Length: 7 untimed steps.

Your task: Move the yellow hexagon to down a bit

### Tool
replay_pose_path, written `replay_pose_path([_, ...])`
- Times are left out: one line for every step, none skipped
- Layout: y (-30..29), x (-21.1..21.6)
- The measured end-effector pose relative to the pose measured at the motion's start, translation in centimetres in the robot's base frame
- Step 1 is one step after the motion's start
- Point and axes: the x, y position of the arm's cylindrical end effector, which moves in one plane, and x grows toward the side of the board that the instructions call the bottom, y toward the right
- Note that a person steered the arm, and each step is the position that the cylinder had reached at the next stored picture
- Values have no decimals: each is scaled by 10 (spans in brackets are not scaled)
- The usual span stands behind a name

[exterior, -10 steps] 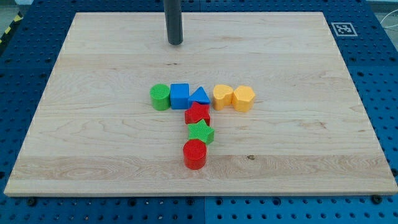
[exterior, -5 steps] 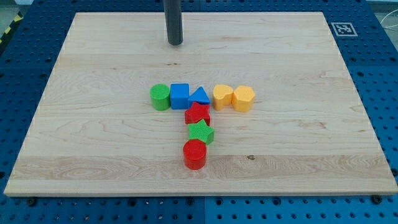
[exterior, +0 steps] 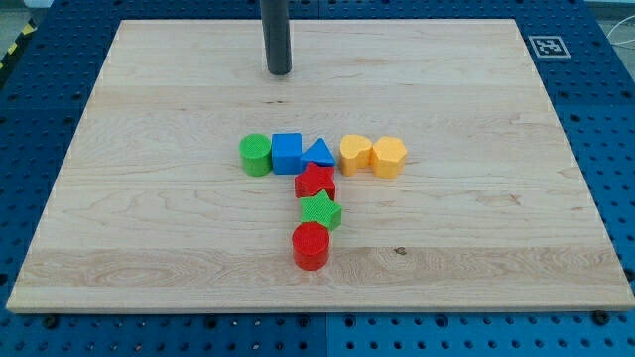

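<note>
Board: wooden board [exterior: 149, 228] on a blue pegboard table [exterior: 30, 119]; fiducial marker [exterior: 547, 46] at board's 1 o'clock corner.
Tip: my tip [exterior: 279, 71] rests on the board near the view's top, well apart from every block, touching none.
Hand state: plain rod, no jaws, holding nothing.
Yellow hexagon: yellow hexagon [exterior: 389, 157] sits at the 3 o'clock end of the row, roughly 4 o'clock from my tip, touching the yellow heart.
Row, 9 to 3 o'clock: green cylinder [exterior: 255, 155], blue cube [exterior: 287, 153], blue triangle [exterior: 318, 153], yellow heart [exterior: 355, 154], then the hexagon; 5 blocks, neighbours touching or just beside.
Column, toward 6 o'clock: red star [exterior: 315, 182] just under the blue triangle, green star [exterior: 320, 210] below it, red cylinder [exterior: 311, 246] last; 3 blocks close together.
Layout: row and column form a T near board centre.
</note>
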Motion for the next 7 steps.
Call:
replay_pose_path([0,-1])
replay_pose_path([0,-6])
replay_pose_path([0,-8])
replay_pose_path([0,-18])
replay_pose_path([2,-29])
replay_pose_path([3,-29])
replay_pose_path([3,-26])
